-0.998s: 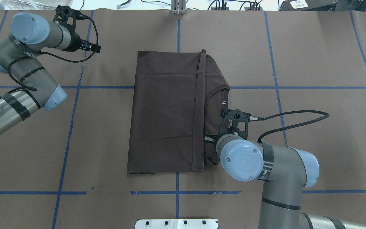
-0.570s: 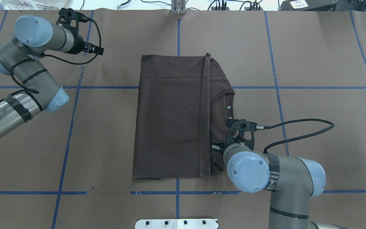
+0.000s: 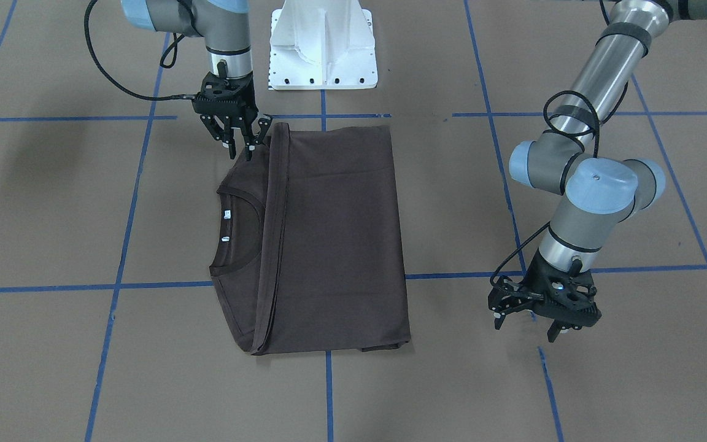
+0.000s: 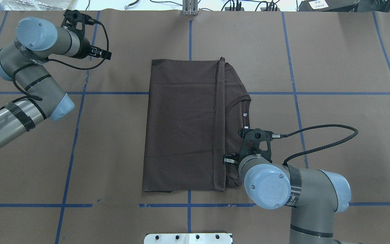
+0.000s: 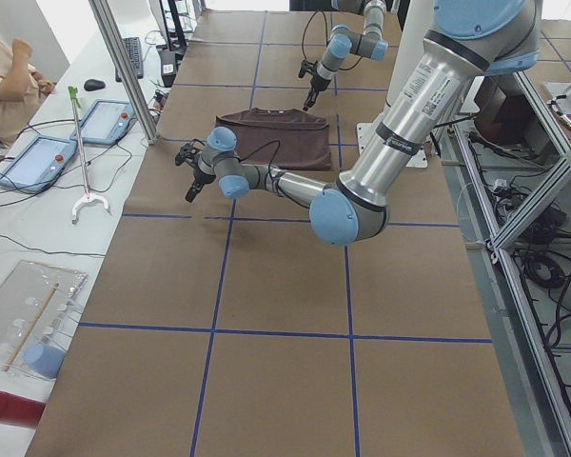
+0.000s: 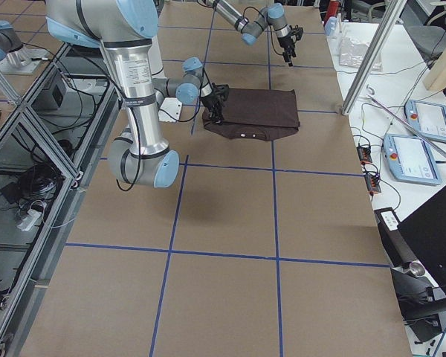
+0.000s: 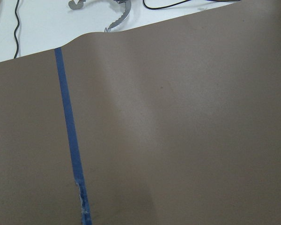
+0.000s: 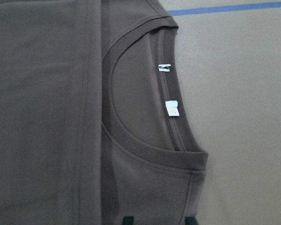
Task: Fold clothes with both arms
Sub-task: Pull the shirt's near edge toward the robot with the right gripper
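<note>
The dark brown T-shirt (image 3: pixel 329 233) lies folded flat in the middle of the table, collar end toward my right arm. It also shows in the overhead view (image 4: pixel 181 125). The right wrist view shows its ribbed collar (image 8: pixel 171 122) and small white neck labels (image 8: pixel 171 108). My right gripper (image 3: pixel 240 147) points down at the shoulder corner nearest the robot, jaws apart, with the cloth lying flat under it. My left gripper (image 3: pixel 544 325) hangs open and empty over bare paper, well clear of the shirt's far side (image 4: pixel 102 53).
Brown paper with blue tape lines (image 7: pixel 68 122) covers the table. The white pedestal base (image 3: pixel 323 49) stands at the robot's edge. A side desk with tablets (image 5: pixel 38 157), a grabber tool and a seated person (image 5: pixel 9 76) lies beyond the far edge.
The shirt has slid a little to the right and toward the robot, together with my right gripper. My left arm has shifted slightly right. Little moved in the last half second.
</note>
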{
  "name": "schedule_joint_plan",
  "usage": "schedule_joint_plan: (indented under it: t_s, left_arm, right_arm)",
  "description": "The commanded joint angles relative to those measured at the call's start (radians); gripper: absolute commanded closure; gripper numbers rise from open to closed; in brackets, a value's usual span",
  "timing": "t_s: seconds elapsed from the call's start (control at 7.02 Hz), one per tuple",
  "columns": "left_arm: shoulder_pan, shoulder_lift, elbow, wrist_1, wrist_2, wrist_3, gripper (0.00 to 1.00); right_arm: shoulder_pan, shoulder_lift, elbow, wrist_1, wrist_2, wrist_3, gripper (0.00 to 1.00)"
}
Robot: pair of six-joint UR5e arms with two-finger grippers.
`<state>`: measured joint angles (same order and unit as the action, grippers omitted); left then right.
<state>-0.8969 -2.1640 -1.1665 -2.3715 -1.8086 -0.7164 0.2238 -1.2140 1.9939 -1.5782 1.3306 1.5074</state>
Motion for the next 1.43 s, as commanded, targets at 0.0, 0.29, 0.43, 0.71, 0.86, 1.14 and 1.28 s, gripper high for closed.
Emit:
schedule_joint_plan:
  t_s: [0.0,0.29,0.43,0.71,0.86,1.14,1.28]
  left_arm:
    - [0.001,0.001,0.001,0.000,0.000,0.000,0.00]
    - [0.001,0.007,0.001,0.000,0.000,-0.002,0.00]
    - [0.001,0.007,0.001,0.000,0.000,-0.002,0.00]
    - [0.001,0.007,-0.001,0.000,0.000,-0.002,0.00]
    - [0.001,0.007,-0.001,0.000,0.000,-0.002,0.00]
    - [0.001,0.009,-0.001,0.000,0.000,-0.002,0.00]
    - [0.001,0.009,-0.001,0.000,0.000,-0.002,0.00]
  right_arm:
    - [-0.087,0.033,0.002,-0.002,-0.017,-0.039,0.00]
    - [-0.185,0.039,0.000,-0.002,-0.129,-0.072,0.06]
    - [-0.202,0.039,-0.010,-0.002,-0.161,-0.157,0.31]
    - [-0.202,0.040,-0.023,0.003,-0.179,-0.338,0.53]
    - [-0.205,0.039,-0.024,0.006,-0.200,-0.396,0.58]
    - [-0.205,0.042,-0.036,0.012,-0.198,-0.406,0.59]
    - [-0.205,0.059,-0.040,0.012,-0.198,-0.406,0.60]
